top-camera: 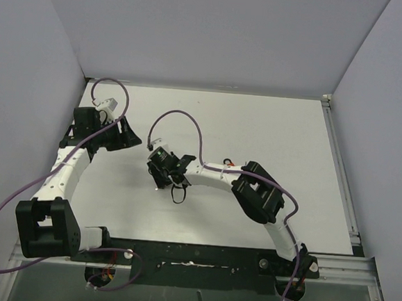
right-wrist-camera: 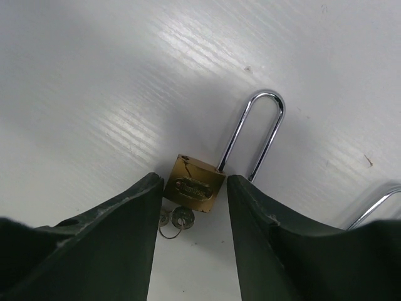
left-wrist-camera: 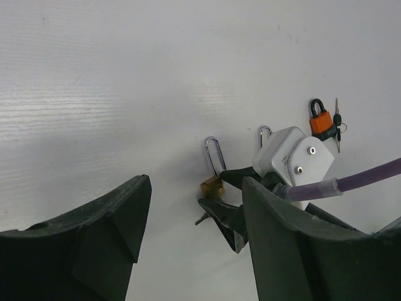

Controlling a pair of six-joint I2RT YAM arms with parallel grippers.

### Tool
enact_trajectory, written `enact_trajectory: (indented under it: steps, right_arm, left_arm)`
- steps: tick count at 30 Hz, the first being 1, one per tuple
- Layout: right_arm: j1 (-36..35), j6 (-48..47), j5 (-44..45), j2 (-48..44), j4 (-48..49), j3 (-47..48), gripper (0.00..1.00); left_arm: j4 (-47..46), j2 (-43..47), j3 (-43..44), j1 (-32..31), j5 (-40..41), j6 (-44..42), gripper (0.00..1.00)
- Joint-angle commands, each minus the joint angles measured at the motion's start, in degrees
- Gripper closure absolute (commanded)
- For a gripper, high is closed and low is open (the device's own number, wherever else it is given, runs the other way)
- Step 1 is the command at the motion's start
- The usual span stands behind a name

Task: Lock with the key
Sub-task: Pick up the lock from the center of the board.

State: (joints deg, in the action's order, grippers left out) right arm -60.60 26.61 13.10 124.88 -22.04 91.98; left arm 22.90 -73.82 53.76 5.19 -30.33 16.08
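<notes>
The right gripper flanks a brass padlock lying flat on the table, keys at its base; whether it grips, I cannot tell. The left gripper hangs wide and empty. Three locks in all: the brass one, an orange padlock and a lone shackle.

On the table, the padlock lies mid-frame in the right wrist view, in the gap between the fingertips of the right gripper, its shackle pointing to the upper right. The keys lie just below its body. A second shackle lies at the right edge. In the left wrist view another padlock lies upper right
</notes>
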Motion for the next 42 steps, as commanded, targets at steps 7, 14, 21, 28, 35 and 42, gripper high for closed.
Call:
enact_trajectory:
  steps: [7,14,21,28,35,42]
  right_arm:
    - [-0.48,0.54,0.49,-1.41,-5.12,-1.02,0.98]
    - [1.15,-11.24,0.49,-8.4,0.62,-1.99,1.0]
    - [9.04,-17.06,-16.41,-22.95,16.89,-8.12,1.0]
    - [18.3,-16.79,-38.97,-36.18,31.52,-19.09,1.0]
    - [26.72,-10.81,-54.99,-45.33,41.63,-26.95,1.0]
    - [30.34,-7.19,-63.87,-52.02,46.57,-31.44,1.0]
  left_arm:
    - [-3.79,0.78,0.75,0.51,-1.25,0.91,0.42]
    - [-1.13,0.61,4.31,0.52,-1.14,-0.82,0.42]
    - [1.09,1.53,9.67,0.5,-3.63,-0.29,0.4]
    - [-6.45,3.95,11.98,0.3,-17.7,1.72,0.43]
    - [-11.31,4.28,17.47,-4.86,-29.03,0.12,0.45]
    - [-6.76,1.74,27.93,-15.83,-31.25,-5.27,0.44]
